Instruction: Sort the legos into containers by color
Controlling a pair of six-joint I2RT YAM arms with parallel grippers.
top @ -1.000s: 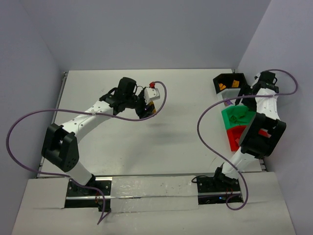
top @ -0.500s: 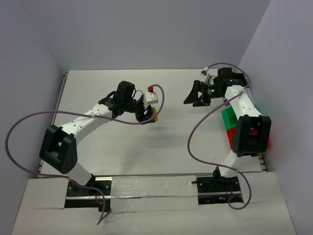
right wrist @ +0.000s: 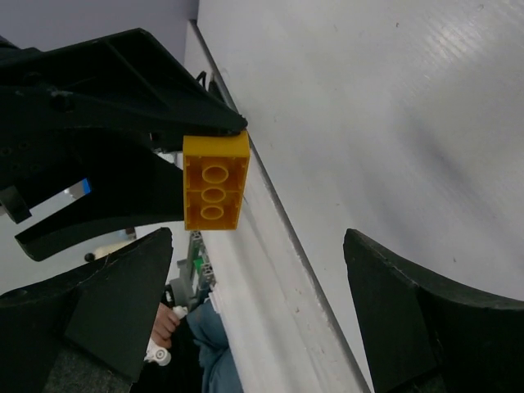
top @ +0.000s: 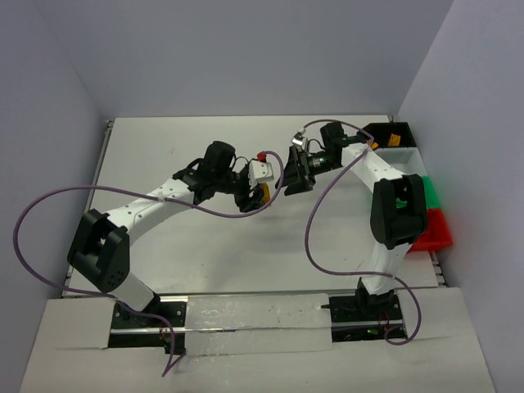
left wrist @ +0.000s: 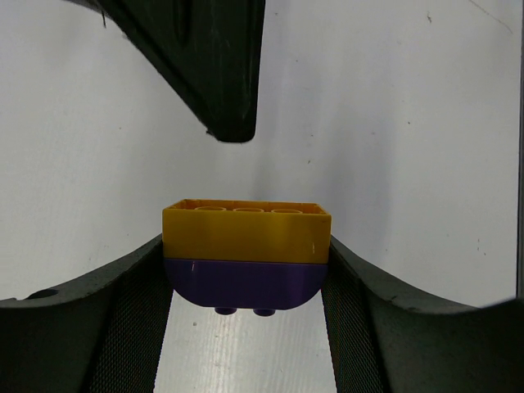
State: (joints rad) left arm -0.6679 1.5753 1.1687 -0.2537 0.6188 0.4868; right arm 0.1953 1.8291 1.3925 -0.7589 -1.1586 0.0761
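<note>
Lego block [left wrist: 246,237], yellow on purple, clamped in the left tool [left wrist: 246,266] near the centre of the counter [top: 205,237]. Left wrist view shows both layers; right wrist view shows only the yellow studded face. Right tool [right wrist: 254,303], spread apart, lies at its 2 o'clock; bins [top: 407,160] at the counter's 3 o'clock edge.

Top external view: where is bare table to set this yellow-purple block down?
Bare: the near middle of the table between both arms, and its far-left corner. Crowded: where left gripper, yellow-purple block and right gripper meet, and by the bins at right.
</note>
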